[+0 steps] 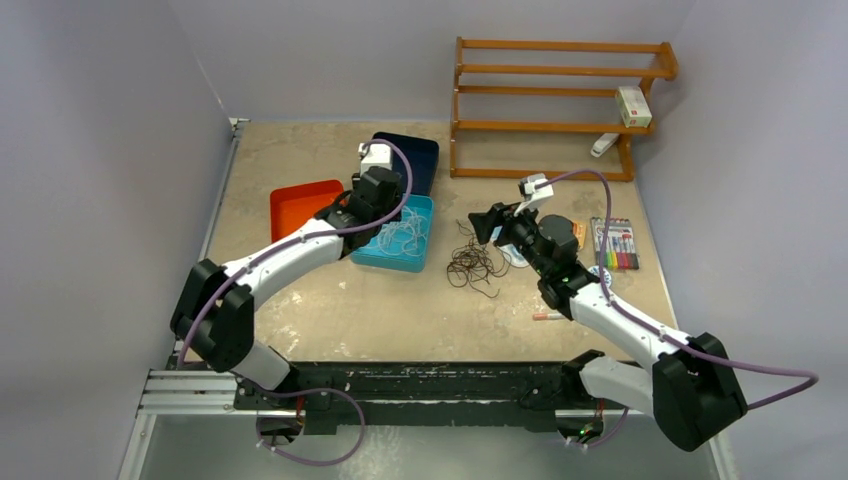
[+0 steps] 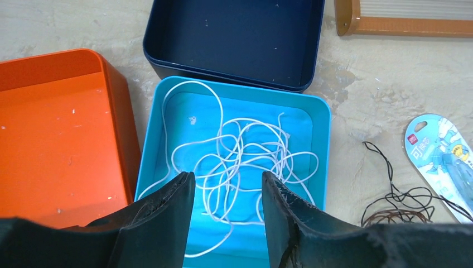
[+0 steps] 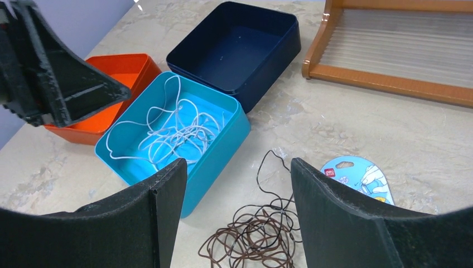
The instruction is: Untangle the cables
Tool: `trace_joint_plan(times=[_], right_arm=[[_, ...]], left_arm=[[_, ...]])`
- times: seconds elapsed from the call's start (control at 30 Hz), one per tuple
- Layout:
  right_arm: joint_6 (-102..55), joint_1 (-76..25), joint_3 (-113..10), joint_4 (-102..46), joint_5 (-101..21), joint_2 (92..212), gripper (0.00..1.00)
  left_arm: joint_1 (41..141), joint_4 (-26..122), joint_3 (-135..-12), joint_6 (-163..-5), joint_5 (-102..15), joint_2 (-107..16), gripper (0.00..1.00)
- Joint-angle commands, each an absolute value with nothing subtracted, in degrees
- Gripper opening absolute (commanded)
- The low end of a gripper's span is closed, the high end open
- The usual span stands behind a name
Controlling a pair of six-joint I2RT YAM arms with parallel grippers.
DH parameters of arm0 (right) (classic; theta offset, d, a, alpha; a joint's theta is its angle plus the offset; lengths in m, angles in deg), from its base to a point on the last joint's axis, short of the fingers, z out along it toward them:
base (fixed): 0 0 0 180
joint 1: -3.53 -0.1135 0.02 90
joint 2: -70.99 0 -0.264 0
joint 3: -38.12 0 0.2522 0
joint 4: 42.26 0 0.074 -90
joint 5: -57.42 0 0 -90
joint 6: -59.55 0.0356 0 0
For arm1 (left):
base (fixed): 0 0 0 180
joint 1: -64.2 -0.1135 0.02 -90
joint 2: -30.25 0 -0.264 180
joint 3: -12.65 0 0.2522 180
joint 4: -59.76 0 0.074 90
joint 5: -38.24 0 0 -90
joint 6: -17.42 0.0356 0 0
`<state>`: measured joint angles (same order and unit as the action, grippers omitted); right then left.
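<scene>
White cable already sits alone in the teal tray, loose loops, no dark strand mixed in that I can see. Brown cable is on the table, just beside the tray's right wall, still bunched on itself. So the two look separated and the step in hand reads as dealing with the brown bunch. Left gripper hovers over the teal tray, fingers spread, nothing between them. Right gripper hangs above the brown bunch, also spread wide and empty. Next move, my guess: right arm drops straight down, pinches a strand near the outer edge of the bunch rather than its core, then draws it out. The strand is thin, so the fingers need to close almost at table level. Watch the edges: tray wall on one side of the bunch, blue blister pack on the other, with one brown strand running close to it; can't tell if they touch. The marker pack lies further right. Free table is on the near side, toward the arm bases, so pull that way. The navy tray and orange tray look empty, the wooden rack is well apart. The left arm is close by, so mind the clearance.
</scene>
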<state>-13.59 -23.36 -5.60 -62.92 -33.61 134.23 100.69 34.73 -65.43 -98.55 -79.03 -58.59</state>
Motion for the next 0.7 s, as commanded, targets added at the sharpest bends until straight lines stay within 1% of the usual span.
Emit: trace_joint_plan(times=[0.0,0.1,0.3,0.4,0.5,0.67], right_arm=[[-13.45,-23.45,-8.14,-62.88,-34.17,133.34,0.71],[-12.63,-23.44,-9.32,-59.84,-33.75,133.48,0.71],[-6.92,-23.45,-12.25,-47.82,-30.89,133.80,0.71],[-5.46,-23.35,-14.95,-40.58,-30.47,135.72,0.70],[-5.45,-23.35,-17.75,-34.93,-31.77,138.59,0.66],[-7.23,-23.27,-20.66,-30.93,-34.18,144.87,0.63]], left_arm=[[100.50,33.83,-63.44,-100.68,-79.60,-52.97,0.47],[100.49,35.01,-61.05,-100.40,-77.55,-51.05,0.47],[100.56,39.28,-58.66,-99.64,-69.77,-49.97,0.47],[100.67,42.06,-57.86,-99.97,-66.71,-49.99,0.47],[100.84,43.12,-57.74,-100.08,-65.60,-50.36,0.46],[100.84,43.88,-57.75,-99.97,-65.26,-50.66,0.46]])
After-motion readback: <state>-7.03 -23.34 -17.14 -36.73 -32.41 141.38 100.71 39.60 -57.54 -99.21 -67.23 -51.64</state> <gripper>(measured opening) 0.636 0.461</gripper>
